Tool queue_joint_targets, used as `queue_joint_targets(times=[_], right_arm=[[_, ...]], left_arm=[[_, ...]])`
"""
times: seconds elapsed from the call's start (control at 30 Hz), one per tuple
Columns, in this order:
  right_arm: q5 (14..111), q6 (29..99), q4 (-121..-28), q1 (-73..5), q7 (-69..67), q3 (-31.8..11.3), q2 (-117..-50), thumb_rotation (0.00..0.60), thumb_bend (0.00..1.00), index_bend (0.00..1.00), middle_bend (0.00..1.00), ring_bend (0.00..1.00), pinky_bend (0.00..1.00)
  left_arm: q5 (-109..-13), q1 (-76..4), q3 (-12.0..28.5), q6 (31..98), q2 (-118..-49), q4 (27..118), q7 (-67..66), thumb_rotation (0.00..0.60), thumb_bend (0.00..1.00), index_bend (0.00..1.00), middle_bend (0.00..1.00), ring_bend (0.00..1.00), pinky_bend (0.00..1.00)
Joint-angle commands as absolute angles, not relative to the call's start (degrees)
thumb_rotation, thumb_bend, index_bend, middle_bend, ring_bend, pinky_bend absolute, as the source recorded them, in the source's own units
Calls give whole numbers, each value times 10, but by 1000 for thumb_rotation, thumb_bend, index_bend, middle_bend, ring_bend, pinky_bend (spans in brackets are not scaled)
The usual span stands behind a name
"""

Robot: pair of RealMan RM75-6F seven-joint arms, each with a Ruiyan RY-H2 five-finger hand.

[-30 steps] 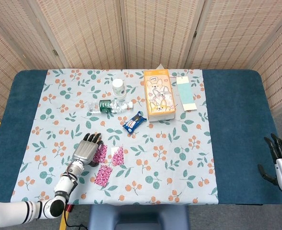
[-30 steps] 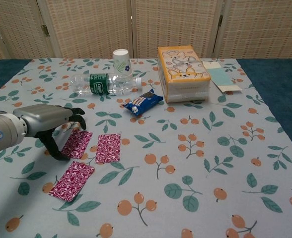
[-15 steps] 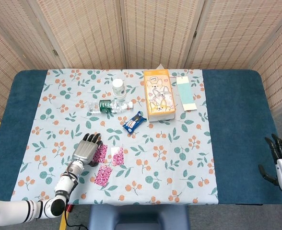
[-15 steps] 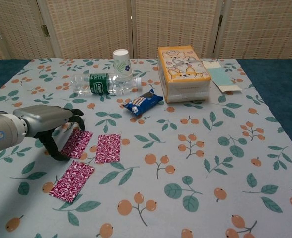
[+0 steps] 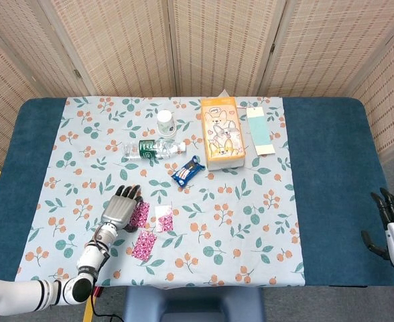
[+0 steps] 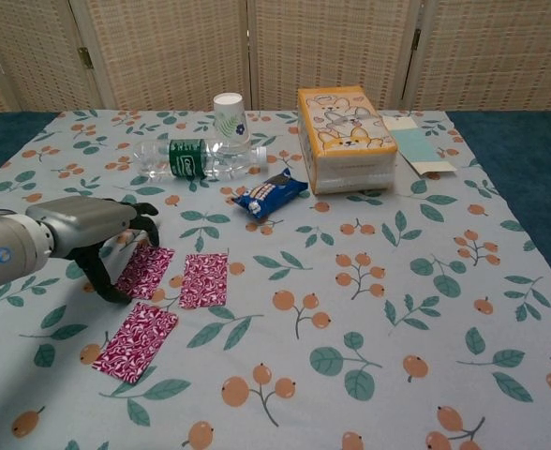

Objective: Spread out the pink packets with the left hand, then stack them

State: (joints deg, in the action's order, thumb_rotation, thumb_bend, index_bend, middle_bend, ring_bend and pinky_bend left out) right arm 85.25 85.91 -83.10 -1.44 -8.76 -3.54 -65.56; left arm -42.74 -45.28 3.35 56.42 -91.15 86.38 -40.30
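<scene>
Nothing much has moved since a moment ago: the left hand (image 6: pixel 102 239) stays in the same spot, and the three flat pink patterned packets lie where they were.

The left hand sits low over the flowery tablecloth (image 6: pixel 369 281), fingers apart and bent down, with dark fingertips (image 6: pixel 150 223) just beside the left pink packet (image 6: pixel 145 271). It holds nothing. I cannot tell if a fingertip touches the packet.

The middle pink packet (image 6: pixel 204 278) lies just beside the left one, with a small gap between them. The near pink packet (image 6: pixel 135 341) lies closer to the robot, apart from both. None is on top of another.

The right hand (image 5: pixel 392 225) is far off at the table's right edge, fingers spread and holding nothing.

Farther back, a clear plastic bottle with a green label (image 6: pixel 197 158) lies on its side. A white paper cup (image 6: pixel 229 116) stands right behind it; what is inside cannot be seen. A blue snack packet (image 6: pixel 271 193) lies near a closed orange tissue box with cartoon animals (image 6: pixel 345 138). A pale green card (image 6: pixel 419 149) lies beside the box.
</scene>
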Motion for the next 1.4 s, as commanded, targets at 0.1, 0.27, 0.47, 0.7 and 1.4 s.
queue_joint_targets(times=[0.1,0.27,0.47,0.7,1.4], right_arm=[[852,859,-831,-14,-88,-36,-655,600,385,0,0,0,0],[851,858,-831,-14,-88,-36,-655,600,385,0,0,0,0],[852,859,-832,-15,-87,-37,-655,600,385,0,0,0,0],[852,858,-832,-16,-87,-37,-655,600,384,0,0,0,0],[853,860,-818,-14,-104,-36,-657,600,385,0,0,0,0]], left_arm=[[-431,-452,34,567,-910,865,-400,600,237,333,18,0,0],[-436,-451,34,571,-905,870,-399,600,237,345,18,0,0],[-450,-448,31,582,-891,885,-399,600,237,345,18,0,0],[-482,-435,22,608,-863,924,-395,600,237,345,18,0,0],[-444,-444,51,654,-899,1007,-461,600,241,338,18,0,0]])
